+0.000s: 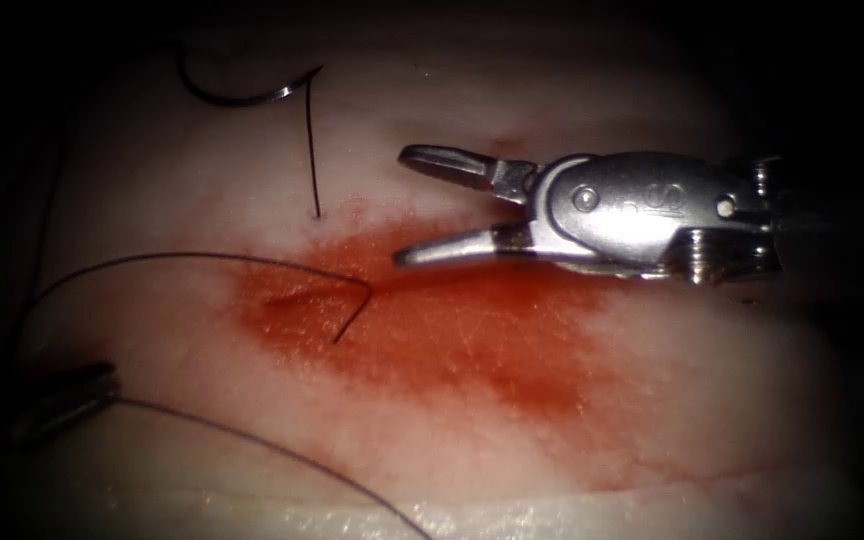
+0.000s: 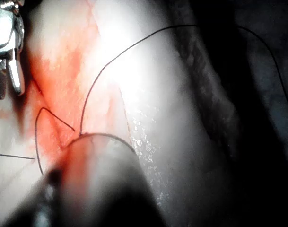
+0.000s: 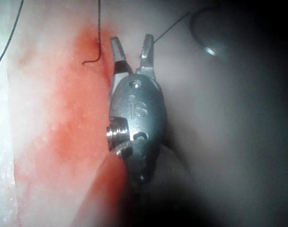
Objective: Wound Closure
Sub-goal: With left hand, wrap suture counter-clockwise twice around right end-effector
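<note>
Needle (image 1: 242,95) lies free on the pale tissue (image 1: 652,400), well up and left of the red fluid (image 1: 432,320), its thin dark steel curve bowed downward with the long axis running left to right. Thread (image 1: 311,150) drops straight from its right end into the tissue beside the stain; another strand arcs across the stain's left edge. The right tool (image 1: 399,205), shiny and serrated, hovers over the stain with jaws spread wide, holding nothing. The left tool (image 1: 62,400) sits dim, down and left of the stain; its jaws I cannot make out.
</note>
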Available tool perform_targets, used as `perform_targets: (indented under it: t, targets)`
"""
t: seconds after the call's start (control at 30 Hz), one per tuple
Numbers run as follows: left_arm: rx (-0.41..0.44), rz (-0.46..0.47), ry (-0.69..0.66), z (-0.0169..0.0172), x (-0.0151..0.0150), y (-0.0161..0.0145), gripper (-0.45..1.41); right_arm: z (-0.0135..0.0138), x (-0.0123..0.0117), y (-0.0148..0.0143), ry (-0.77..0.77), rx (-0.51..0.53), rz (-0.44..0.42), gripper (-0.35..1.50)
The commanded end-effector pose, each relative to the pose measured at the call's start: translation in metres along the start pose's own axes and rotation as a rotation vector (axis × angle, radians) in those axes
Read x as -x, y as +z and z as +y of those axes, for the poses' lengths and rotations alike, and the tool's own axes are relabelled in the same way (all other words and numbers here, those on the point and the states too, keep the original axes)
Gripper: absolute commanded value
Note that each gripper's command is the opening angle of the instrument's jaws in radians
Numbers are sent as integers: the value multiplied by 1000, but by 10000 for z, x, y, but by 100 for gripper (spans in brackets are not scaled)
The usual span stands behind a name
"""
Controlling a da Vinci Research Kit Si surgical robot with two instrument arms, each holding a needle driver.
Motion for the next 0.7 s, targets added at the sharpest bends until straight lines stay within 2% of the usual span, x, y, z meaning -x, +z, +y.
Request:
perform_targets:
  t: [0.03, 0.1, 0.27, 0.33, 0.47, 0.53, 0.67, 0.7]
  targets:
    - [1, 3, -2, 4, -1, 8, -45, 1, 5, 15, -5, -11, -1, -35]
    - [4, 28, -6, 0, -3, 13, -45, 2, 13, 34, -17, -54, -5, -35]
    - [18, 64, -9, -7, -3, 16, -45, 0, 33, 61, -29, -75, -2, -35]
    - [27, 95, -13, -14, -1, 17, -45, -7, 50, 83, -22, -93, 0, -35]
    - [35, 131, -17, -21, 2, 19, -45, -17, 64, 100, -11, -126, 14, -35]
    - [55, 181, -39, -25, 7, 26, -45, -27, 70, 110, 2, -150, 21, -35]
    - [114, 265, -82, -26, 15, 42, -45, -33, 67, 114, 41, -159, 99, -35]
    - [144, 292, -101, -24, 19, 51, -45, -32, 64, 114, 63, -154, 142, -35]
